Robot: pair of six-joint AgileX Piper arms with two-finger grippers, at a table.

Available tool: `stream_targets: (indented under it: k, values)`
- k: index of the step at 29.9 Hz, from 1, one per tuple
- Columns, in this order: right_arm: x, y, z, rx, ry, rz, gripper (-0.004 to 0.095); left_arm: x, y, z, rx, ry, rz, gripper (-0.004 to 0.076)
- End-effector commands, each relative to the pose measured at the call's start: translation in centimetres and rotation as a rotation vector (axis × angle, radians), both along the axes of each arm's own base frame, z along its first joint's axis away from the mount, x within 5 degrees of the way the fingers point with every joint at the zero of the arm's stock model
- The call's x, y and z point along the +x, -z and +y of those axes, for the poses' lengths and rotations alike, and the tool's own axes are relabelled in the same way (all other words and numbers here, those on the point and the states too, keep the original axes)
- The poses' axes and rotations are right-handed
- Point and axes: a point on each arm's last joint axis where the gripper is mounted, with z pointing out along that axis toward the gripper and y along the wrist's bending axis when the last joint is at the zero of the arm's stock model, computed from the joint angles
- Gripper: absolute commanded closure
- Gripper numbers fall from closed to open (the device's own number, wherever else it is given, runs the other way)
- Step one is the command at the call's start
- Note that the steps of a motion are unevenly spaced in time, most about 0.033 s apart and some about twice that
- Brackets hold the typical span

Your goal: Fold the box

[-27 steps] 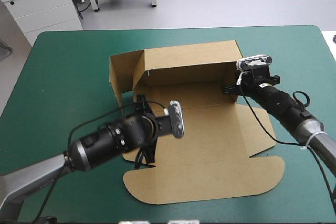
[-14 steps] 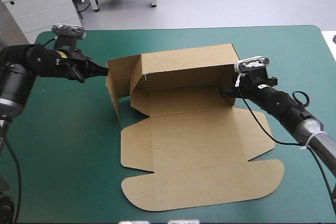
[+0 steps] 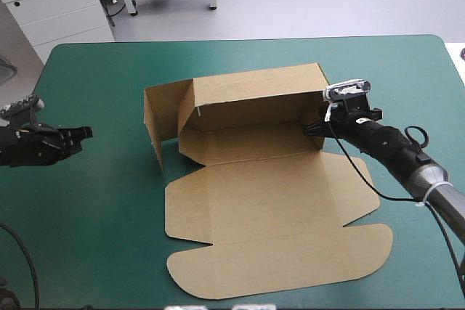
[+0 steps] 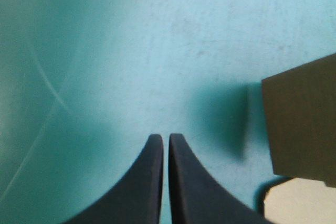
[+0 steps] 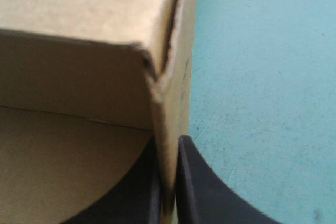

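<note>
1. High view: the box (image 3: 254, 201) sits mid-table (image 3: 94, 215) on the teal-green cover, with its back wall and left flap raised. The front panels and lid lie flat toward the near edge.
2. Over to the right gripper (image 3: 314, 127), at the right end of that back wall. The right wrist view shows its black fingers (image 5: 205, 192) all but closed, pinching the brown wall's corner edge.
3. And the left gripper (image 3: 81, 133) hovers near the table's left edge, well apart from the box, closed on nothing.

Right hand (image 5: 168, 153) clamped on raised wall of brown box (image 5: 73, 72), apparently doubled; teal-green cover (image 5: 262, 87) beside.
</note>
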Motion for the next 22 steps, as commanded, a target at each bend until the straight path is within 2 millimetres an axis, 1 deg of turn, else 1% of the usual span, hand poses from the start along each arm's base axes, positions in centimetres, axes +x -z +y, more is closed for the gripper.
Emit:
stream_targets:
  k: [1, 4, 7, 11, 13, 16, 19, 22]
  values:
    - [0.0, -2.2, -0.4, 0.032, 0.014, -0.058, 0.0921, -0.7, -0.1, 0.5, -0.063, -0.082, -0.084, 0.0711]
    - [0.0, -2.7, -0.4, 0.075, -0.026, 0.015, 0.0898, -0.6, 0.5, 0.0, -0.104, -0.044, -0.119, 0.0711]
    - [0.2, -4.4, -1.0, 0.125, 0.01, 0.124, 0.0902, -0.7, 0.8, -0.1, -0.116, -0.035, -0.124, 0.0711]
    - [-0.2, -7.0, -2.1, 0.025, 0.076, 0.26, 0.0903, -0.7, 0.9, -0.1, -0.115, -0.035, -0.118, 0.0711]
    - [-0.6, -8.4, -2.1, 0.009, 0.074, 0.308, 0.0904, -0.7, 0.9, -0.1, -0.113, -0.034, -0.117, 0.0711]
    - [-1.5, -10.0, -1.9, 0.007, 0.04, 0.402, 0.0905, -0.7, 1.0, -0.1, -0.111, -0.032, -0.115, 0.0711]
    - [-2.1, -10.4, -1.7, 0.018, 0.017, 0.46, 0.0905, -0.7, 1.0, -0.1, -0.108, -0.032, -0.112, 0.0714]
    - [-2.3, -9.6, -1.6, 0.014, 0.008, 0.547, 0.0904, -0.7, 1.0, -0.1, -0.108, -0.032, -0.112, 0.0714]
